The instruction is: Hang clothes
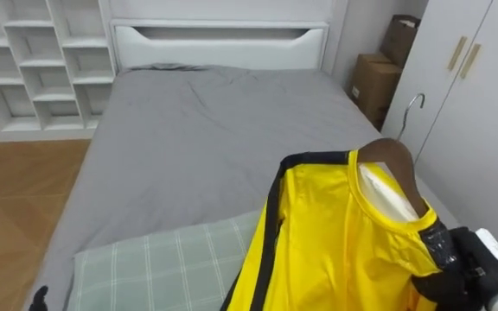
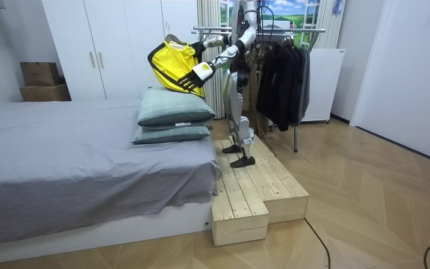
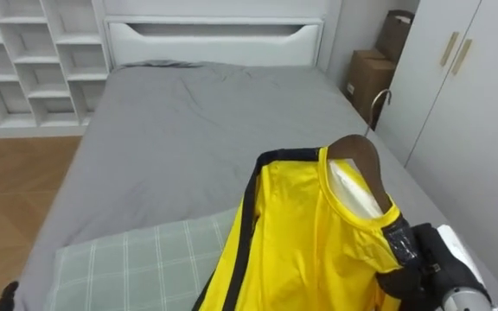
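1. Left eye view: the yellow shirt (image 1: pixel 335 242) hangs on a wooden hanger (image 1: pixel 392 160) at the lower right of the frame, with the hanger's metal hook pointing up. The right hand (image 1: pixel 456 259) comes in from the lower right corner, its fingers clenched on the shirt's shoulder. A dark tip at the lower left edge looks like the left hand (image 1: pixel 40 299); it is released. Below the shirt lies a checked pillow (image 1: pixel 162 263) on the grey bed (image 1: pixel 197 147). White shelves (image 1: pixel 33 60) fill the upper left and a white wardrobe (image 1: pixel 482 112) stands at the right.
2. Room view: the robot stands on a wooden platform (image 2: pixel 263 190) at the bed's end, just beside a clothes rack (image 2: pixel 290 31) of dark garments. It holds the shirt (image 2: pixel 172 63) up over the stacked pillows.
3. Right eye view: the same grasp shows at the lower right, hand (image 3: pixel 426 263) on shirt (image 3: pixel 301 242).
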You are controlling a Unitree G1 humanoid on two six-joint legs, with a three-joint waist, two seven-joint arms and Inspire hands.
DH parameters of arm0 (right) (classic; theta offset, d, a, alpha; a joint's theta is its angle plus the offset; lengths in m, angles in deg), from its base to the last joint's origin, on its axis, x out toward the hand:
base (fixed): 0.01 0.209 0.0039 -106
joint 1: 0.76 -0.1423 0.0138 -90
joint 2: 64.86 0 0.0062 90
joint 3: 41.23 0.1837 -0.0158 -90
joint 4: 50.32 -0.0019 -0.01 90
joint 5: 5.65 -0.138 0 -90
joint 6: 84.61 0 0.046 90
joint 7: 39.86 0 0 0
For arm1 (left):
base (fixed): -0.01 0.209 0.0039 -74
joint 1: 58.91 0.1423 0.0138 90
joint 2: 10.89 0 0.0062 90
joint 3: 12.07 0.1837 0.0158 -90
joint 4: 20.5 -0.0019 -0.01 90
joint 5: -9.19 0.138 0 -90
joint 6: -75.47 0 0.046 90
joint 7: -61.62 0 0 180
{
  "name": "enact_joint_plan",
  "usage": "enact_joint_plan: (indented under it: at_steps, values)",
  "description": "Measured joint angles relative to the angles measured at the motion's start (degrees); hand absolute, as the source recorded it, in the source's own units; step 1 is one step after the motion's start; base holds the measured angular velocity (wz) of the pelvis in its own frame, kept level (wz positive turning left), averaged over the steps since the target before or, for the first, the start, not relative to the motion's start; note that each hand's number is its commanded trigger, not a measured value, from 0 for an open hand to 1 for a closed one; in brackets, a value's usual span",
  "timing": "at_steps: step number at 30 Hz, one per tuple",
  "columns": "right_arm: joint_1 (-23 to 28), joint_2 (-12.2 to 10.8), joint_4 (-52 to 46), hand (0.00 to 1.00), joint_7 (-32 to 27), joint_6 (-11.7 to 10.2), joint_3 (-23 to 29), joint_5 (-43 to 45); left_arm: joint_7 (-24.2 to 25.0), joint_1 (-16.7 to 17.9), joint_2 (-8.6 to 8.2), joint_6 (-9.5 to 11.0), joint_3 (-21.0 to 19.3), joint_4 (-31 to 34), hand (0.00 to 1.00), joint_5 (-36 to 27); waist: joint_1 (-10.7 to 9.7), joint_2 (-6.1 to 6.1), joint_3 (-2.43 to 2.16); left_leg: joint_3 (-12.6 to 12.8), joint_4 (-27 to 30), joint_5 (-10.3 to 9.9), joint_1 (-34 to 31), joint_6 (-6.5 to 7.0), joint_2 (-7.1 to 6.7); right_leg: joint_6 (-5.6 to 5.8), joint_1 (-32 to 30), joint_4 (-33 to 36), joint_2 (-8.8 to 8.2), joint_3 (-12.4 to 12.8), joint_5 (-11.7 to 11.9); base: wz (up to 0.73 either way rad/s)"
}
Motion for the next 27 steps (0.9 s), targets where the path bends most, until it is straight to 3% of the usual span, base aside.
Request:
enact_joint_plan:
  at_steps: [9, 14, 21, 27]
  values:
    - [2.08, -0.02, -5.91, 1.00, -0.19, 0.77, -0.01, 1.77, -0.26, 2.00, -2.13, -0.17, -0.78, -1.98, 0.00, -1.10, 0.76, 0.47, 0.06, 0.08, -0.29, -0.01, -0.28, -0.02, 0.05, 0.00, -0.22, -0.29, 0.07, -0.01, 0.00, 0.00]
    - [3.95, -0.03, -7.69, 1.00, -0.56, 1.14, -0.02, 1.06, -0.27, 2.43, -3.09, -0.11, -0.62, -9.17, 0.00, -1.09, 1.38, 0.30, -0.10, 0.23, -0.62, -0.06, -0.10, -0.07, -0.01, 0.01, -0.31, -0.30, 0.06, 0.04, 0.00, -0.02]
    - [4.13, -0.03, -7.68, 1.00, -1.48, 1.98, -0.03, 0.64, -2.38, 4.21, -3.11, -0.79, -0.65, -16.97, 0.00, -1.22, 1.59, -0.34, 0.02, 0.03, -0.75, -0.05, 0.06, -0.07, 0.03, 0.01, -0.19, -0.34, 0.15, 0.25, 0.00, 0.00]
    - [4.17, -0.03, -7.69, 1.00, -2.04, 2.36, -0.03, -0.79, -3.13, 5.91, -3.11, -1.50, -0.66, -17.71, 0.00, -1.21, 1.70, -1.02, 0.05, 0.00, -0.76, -0.06, -0.02, -0.07, -0.01, 0.01, -0.04, -0.41, 0.12, 0.40, -0.01, 0.00]
